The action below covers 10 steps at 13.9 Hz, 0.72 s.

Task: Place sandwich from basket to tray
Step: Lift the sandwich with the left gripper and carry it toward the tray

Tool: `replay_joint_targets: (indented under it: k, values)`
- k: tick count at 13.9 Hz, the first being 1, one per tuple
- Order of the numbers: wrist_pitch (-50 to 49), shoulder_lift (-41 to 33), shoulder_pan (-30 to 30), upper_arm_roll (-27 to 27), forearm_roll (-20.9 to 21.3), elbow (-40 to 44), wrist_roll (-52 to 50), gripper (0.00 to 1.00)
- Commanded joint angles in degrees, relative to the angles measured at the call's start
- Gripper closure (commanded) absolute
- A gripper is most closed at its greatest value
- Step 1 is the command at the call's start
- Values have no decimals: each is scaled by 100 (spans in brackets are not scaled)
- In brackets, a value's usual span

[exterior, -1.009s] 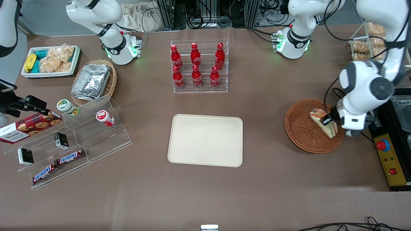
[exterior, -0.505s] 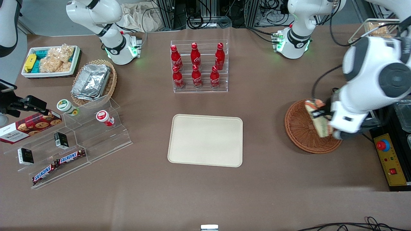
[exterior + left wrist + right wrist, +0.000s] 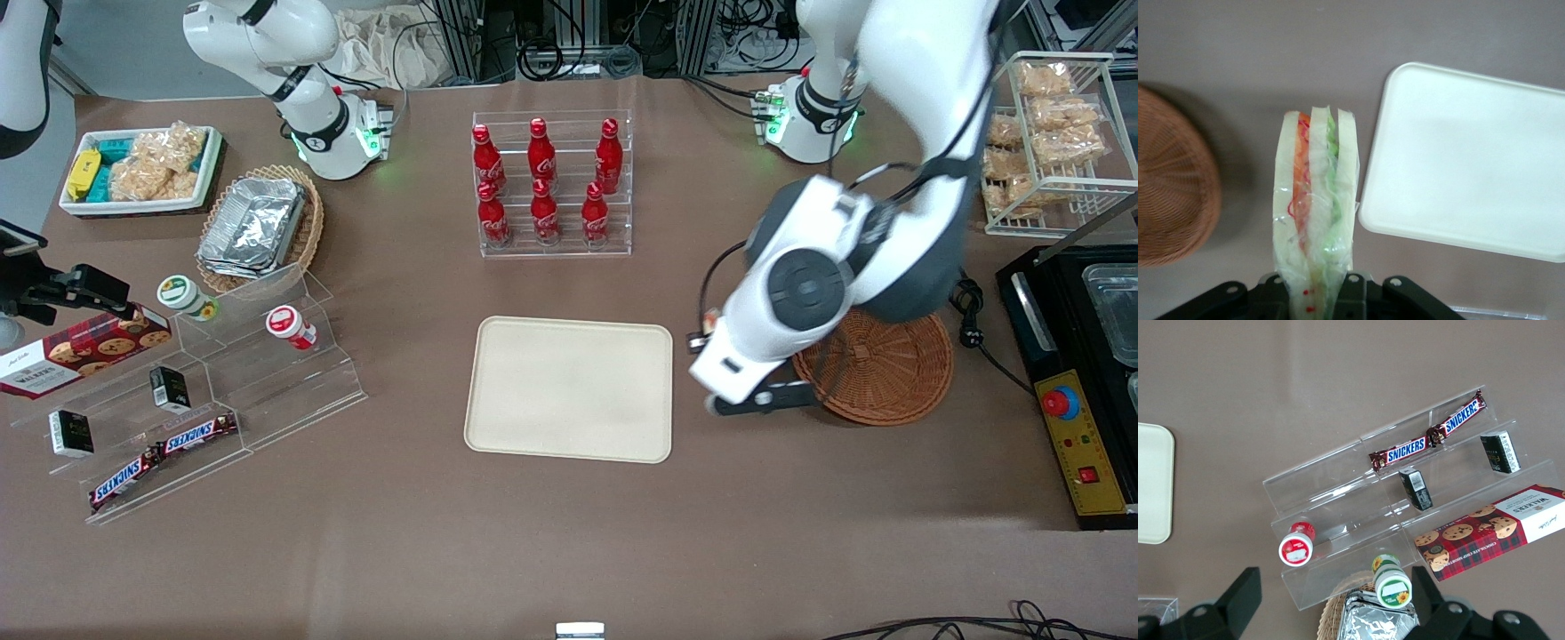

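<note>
Since a moment ago we have lifted the clear-wrapped triangular sandwich (image 3: 1315, 213) out of the round reddish-brown wicker basket (image 3: 880, 373); it hangs over bare brown tabletop (image 3: 569, 542), between that basket and the flat cream rectangular tray (image 3: 569, 388). Our left gripper (image 3: 1317, 300) is clamped on the sandwich's base. Red cola bottles (image 3: 544, 182) stand in a clear rack farther from the front camera than the tray.

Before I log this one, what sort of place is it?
Probably a lab mock-up of a snack shop: Coca-Cola bottles in an acrylic rack, Snickers bars on clear steps. The hand, shut on the sandwich, hangs between basket and tray.
</note>
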Motion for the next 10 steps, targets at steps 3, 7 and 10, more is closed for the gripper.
replay_joint_targets:
  k: [3, 7, 10]
  values:
    - [974, 986, -518, 33, -10, 325, -808, 100]
    - [1729, 1163, -721, 42, 95, -52, -889, 100]
    - [2328, 1268, -747, 42, 104, -360, -880, 100]
